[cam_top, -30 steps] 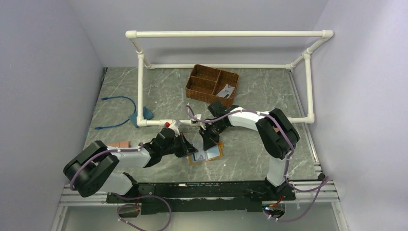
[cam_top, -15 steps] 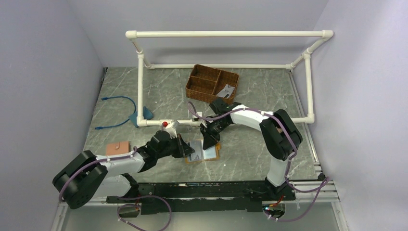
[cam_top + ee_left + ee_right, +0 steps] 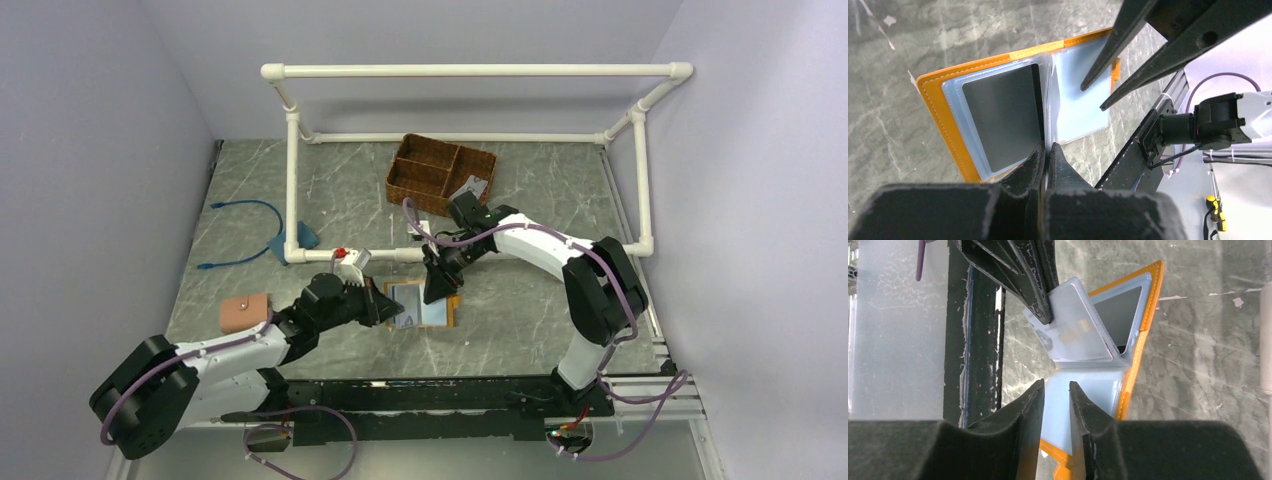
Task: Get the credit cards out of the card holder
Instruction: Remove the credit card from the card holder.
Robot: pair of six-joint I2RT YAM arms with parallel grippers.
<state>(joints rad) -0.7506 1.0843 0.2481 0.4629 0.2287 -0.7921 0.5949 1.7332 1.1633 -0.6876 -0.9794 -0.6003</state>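
The mustard-orange card holder (image 3: 440, 322) lies open on the table between both grippers. In the left wrist view its orange cover (image 3: 935, 107) frames pale blue sleeves, and a grey credit card (image 3: 1003, 117) sits in one sleeve. My left gripper (image 3: 1046, 150) is shut on the edge of a pale blue sleeve leaf and holds it raised; in the right wrist view that leaf (image 3: 1075, 332) carries a pale card with small gold markings. My right gripper (image 3: 1056, 387) hovers over the flat blue page (image 3: 1088, 390), jaws slightly apart and empty. From above, the left gripper (image 3: 386, 305) and right gripper (image 3: 437, 292) flank the holder.
A brown wicker basket (image 3: 425, 175) at the back holds a pale card (image 3: 472, 187). A pinkish-brown wallet (image 3: 244, 311) lies at the left. A blue cable (image 3: 250, 235) lies at the far left. A white pipe frame (image 3: 330, 255) crosses just behind the holder.
The left arm has drawn back toward the near left, uncovering the pinkish-brown wallet. The card holder has turned squarer, with its inner leaf lifted. The right gripper has shifted slightly away from the near edge.
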